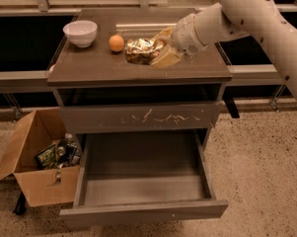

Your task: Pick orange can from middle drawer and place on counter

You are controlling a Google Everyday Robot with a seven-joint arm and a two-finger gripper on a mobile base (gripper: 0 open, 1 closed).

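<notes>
The orange can (140, 51) is a shiny copper-gold can held on its side in my gripper (155, 50). The gripper is shut on it, over the middle of the counter (89, 63), just right of the round orange fruit. Whether the can touches the counter surface I cannot tell. The arm reaches in from the upper right. The middle drawer (143, 181) is pulled out wide below, and its grey floor holds nothing. Above it is the closed drawer front with white scratch marks (163, 117).
A white bowl (80, 32) stands at the counter's back left and an orange fruit (117, 43) next to the can. An open cardboard box (37, 162) with packets sits on the floor left of the cabinet. The open drawer juts forward.
</notes>
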